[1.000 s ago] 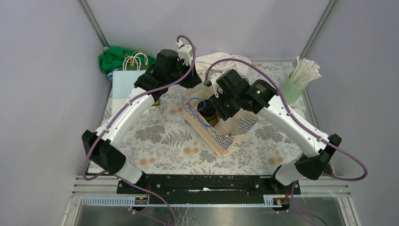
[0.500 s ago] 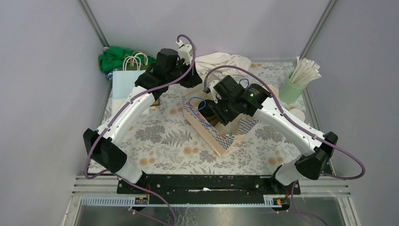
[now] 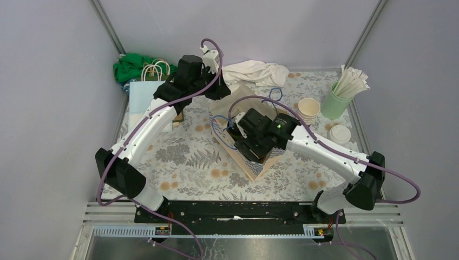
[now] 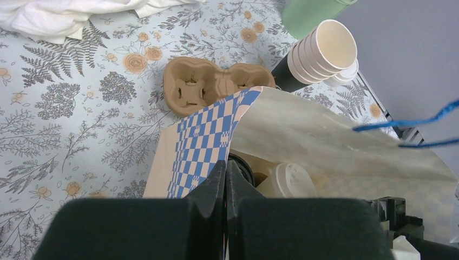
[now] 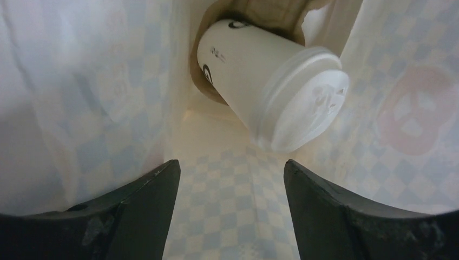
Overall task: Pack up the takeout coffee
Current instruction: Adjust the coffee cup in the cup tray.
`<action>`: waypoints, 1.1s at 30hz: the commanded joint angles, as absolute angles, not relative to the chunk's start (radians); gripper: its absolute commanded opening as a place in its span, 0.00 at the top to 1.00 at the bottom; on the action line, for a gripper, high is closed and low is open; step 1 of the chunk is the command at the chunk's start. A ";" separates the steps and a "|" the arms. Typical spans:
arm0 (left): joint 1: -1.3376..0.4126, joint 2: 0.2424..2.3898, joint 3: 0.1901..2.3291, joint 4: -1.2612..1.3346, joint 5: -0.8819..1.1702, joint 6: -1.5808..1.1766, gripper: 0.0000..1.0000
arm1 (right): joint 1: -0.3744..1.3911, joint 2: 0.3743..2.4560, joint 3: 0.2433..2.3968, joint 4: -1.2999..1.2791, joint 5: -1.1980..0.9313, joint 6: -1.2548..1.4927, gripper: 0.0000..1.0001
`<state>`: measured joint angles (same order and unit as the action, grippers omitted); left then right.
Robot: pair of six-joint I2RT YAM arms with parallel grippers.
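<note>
Release step; lidded cup (image 5: 254, 70) lodged in bag (image 4: 200, 135); right gripper (image 5: 230, 173) spread, empty; left gripper (image 4: 225, 173) clamped on bag; withdrawal required next.

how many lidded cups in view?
1: a lidded cup lying tilted inside the checkered bag, seen by both wrist cameras. Others may be hidden behind the bag's walls.

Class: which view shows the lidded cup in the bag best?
Right wrist: the lidded cup lies tilted, lid and lettering clear. Left wrist shows only its lid top inside the bag. In the top view the right arm hides it.
</note>
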<state>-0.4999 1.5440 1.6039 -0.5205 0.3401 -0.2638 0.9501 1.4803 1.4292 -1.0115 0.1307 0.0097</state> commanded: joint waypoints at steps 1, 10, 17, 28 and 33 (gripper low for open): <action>-0.485 1.529 1.657 -0.447 0.357 -0.285 1.00 | 0.970 1.401 1.374 -0.998 0.208 0.054 0.20; -0.478 1.526 1.659 -0.442 0.400 -0.294 1.00 | 0.972 1.434 1.373 -0.942 0.304 0.024 0.13; -0.476 1.538 1.660 -0.441 0.425 -0.296 1.00 | 0.938 1.489 1.382 -0.877 0.316 -0.045 0.14; -0.470 1.552 1.673 -0.457 0.431 -0.296 1.00 | 0.874 1.541 1.380 -0.835 0.225 -0.068 0.27; -0.468 1.561 1.674 -0.458 0.436 -0.299 1.00 | 0.874 1.567 1.396 -0.839 0.191 -0.053 0.35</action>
<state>-0.4759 1.5597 1.6222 -0.5205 0.4137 -0.2893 0.8780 1.5463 1.3563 -0.8516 0.2329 -0.0494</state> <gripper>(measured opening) 0.007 0.678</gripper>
